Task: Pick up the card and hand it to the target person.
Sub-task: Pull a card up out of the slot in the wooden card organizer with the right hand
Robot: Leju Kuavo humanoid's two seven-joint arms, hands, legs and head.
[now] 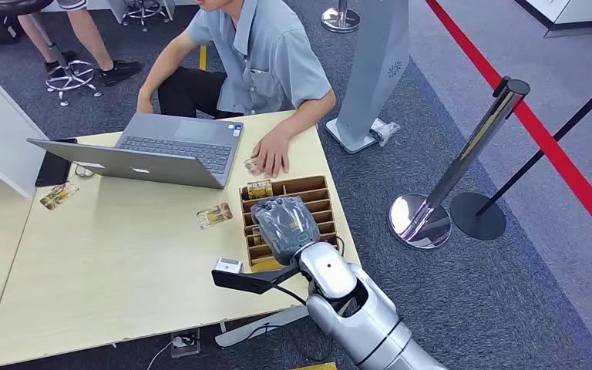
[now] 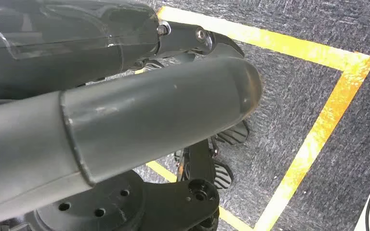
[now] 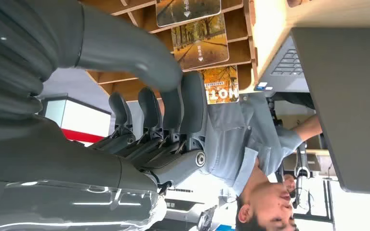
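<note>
A wooden slotted card box (image 1: 320, 202) stands at the table's right edge, with a card (image 1: 260, 188) upright in its far slot. My right hand (image 1: 284, 227) hovers over the box, back upward. In the right wrist view its fingers (image 3: 192, 101) are straight and its thumb (image 3: 135, 53) lies just beside them, nothing between. Three autumn-picture cards stand in slots past the fingertips, the nearest (image 3: 220, 84) just beyond them. The person (image 1: 262, 62) in a grey shirt sits across the table, one hand (image 1: 271, 158) resting by the box. My left hand (image 2: 149, 106) hangs over the floor, holding nothing.
An open laptop (image 1: 173, 146) sits before the person. Loose cards lie on the table (image 1: 214, 215) and at the left (image 1: 58, 196). A small white device (image 1: 228, 266) is on my right wrist's black bracket, a black phone (image 1: 52, 166) at left. A chrome stanchion (image 1: 432, 208) stands right of the table.
</note>
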